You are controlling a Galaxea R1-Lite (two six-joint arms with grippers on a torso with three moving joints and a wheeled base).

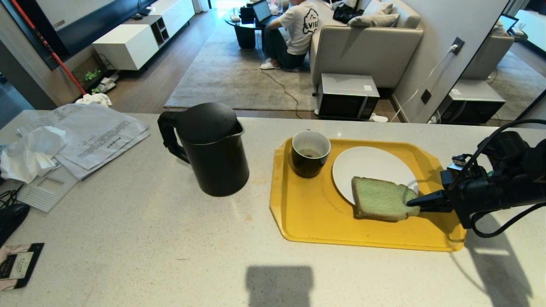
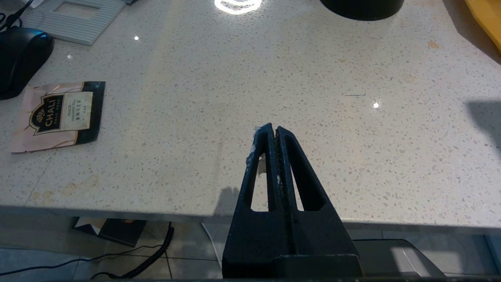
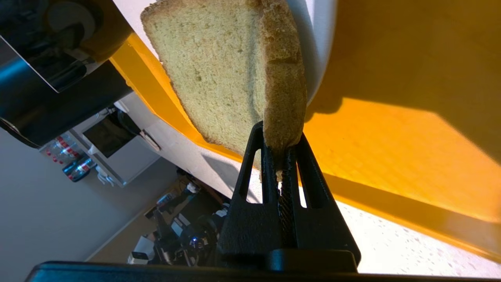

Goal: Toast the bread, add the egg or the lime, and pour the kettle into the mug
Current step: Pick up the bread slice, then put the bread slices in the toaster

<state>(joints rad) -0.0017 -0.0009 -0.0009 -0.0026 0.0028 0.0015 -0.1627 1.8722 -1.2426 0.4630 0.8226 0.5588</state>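
Note:
The bread [image 1: 379, 199] is a thick greenish slice lying half on the white plate [image 1: 371, 168], half over the yellow tray [image 1: 311, 209]. My right gripper [image 1: 413, 203] comes in from the right and is shut on the slice's crust edge; the right wrist view shows the bread [image 3: 227, 66] squeezed between the gripper's [image 3: 280, 145] fingers. The black mug [image 1: 310, 153] stands at the tray's far left corner. The black kettle [image 1: 209, 149] stands on the counter left of the tray. My left gripper [image 2: 273, 129] hangs shut and empty over the counter's near edge. Egg and lime are out of view.
Papers and crumpled tissue [image 1: 64, 140] lie at the counter's far left, with a grey ribbed board [image 1: 47, 187], a black mouse [image 2: 21, 55] and a tea sachet [image 2: 58, 115] nearer. Behind the counter a person sits on the floor by a sofa [image 1: 367, 42].

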